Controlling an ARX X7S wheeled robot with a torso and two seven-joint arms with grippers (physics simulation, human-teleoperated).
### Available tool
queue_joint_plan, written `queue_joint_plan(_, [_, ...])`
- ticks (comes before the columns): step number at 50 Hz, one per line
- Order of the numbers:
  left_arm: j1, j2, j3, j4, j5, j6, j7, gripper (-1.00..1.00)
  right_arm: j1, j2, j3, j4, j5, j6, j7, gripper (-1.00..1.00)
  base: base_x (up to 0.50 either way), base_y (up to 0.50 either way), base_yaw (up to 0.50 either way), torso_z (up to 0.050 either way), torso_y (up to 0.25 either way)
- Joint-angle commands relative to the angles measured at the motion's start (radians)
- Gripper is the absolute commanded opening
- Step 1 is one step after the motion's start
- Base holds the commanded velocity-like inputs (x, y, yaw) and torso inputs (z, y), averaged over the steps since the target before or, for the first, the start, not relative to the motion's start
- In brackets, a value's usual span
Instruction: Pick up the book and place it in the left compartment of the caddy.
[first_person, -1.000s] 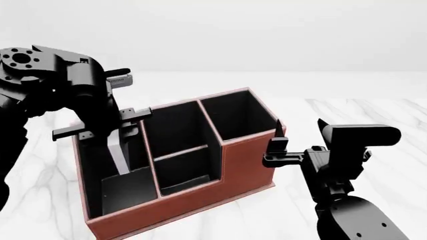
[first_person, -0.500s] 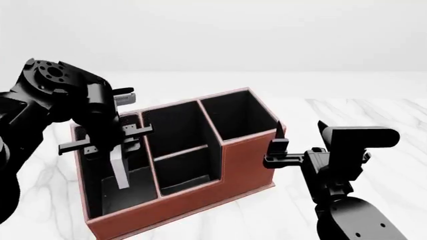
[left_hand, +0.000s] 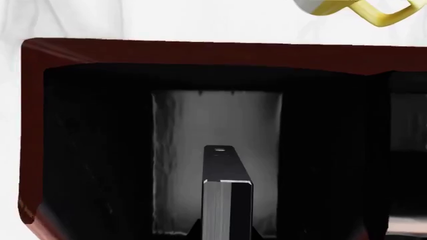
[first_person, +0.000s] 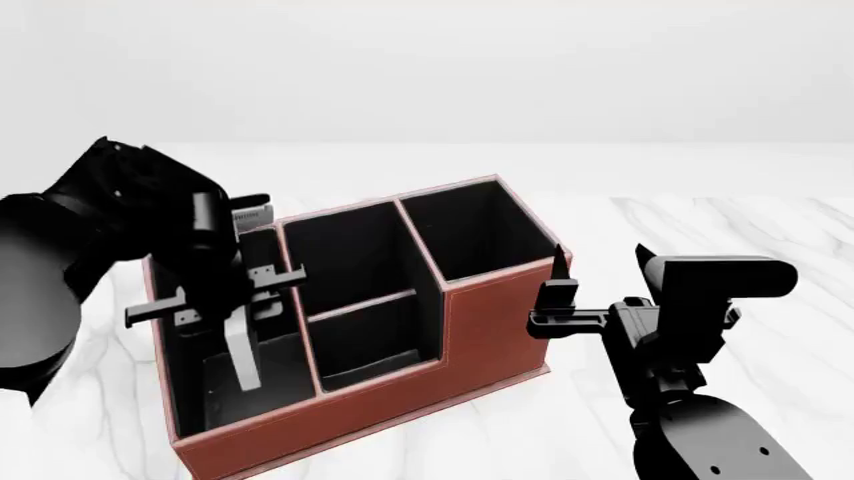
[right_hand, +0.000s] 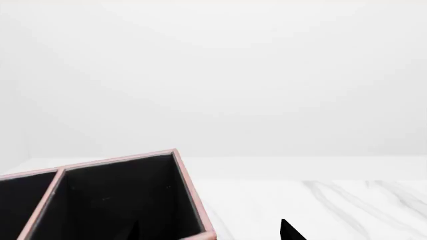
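The caddy (first_person: 400, 410) is reddish-brown with black lining and stands on the white marble table. My left gripper (first_person: 230, 315) is shut on the book (first_person: 243, 355). It holds the book upright, reaching down into the left compartment (first_person: 274, 372), the long narrow bay. In the left wrist view the book (left_hand: 227, 200) shows edge-on between the jaws of my left gripper (left_hand: 227, 236), white page edges beside the dark cover, inside the black-lined bay (left_hand: 100, 150). My right gripper (first_person: 598, 262) is open and empty beside the caddy's tall right end.
A white mug with a yellow handle (left_hand: 373, 12) stands on the table beyond the caddy's rim (left_hand: 200, 52). The right wrist view shows the caddy's tall corner bay (right_hand: 113, 200) and my right gripper (right_hand: 211, 235). Marble table (first_person: 747, 230) extends to the right.
My left arm has come down and nearer, lowering the book deeper into the left compartment. The right arm has not moved.
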Motion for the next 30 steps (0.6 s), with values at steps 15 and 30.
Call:
queue_joint_plan(15, [-0.006, 0.023, 0.194, -0.009, -0.103, 0.014, 0.092, 1.0, -0.008, 0.007, -0.002, 0.01, 0.007, -0.017, 0.003, 1.0, 0.0, 0.0, 0.0, 0.0, 0.001])
queue_joint_plan(30, [-0.05, 0.028, 0.225, -0.008, -0.11, 0.004, 0.102, 1.0, 0.0, 0.01, -0.003, 0.002, 0.019, -0.007, 0.012, 1.0, 0.0, 0.0, 0.0, 0.0, 0.0])
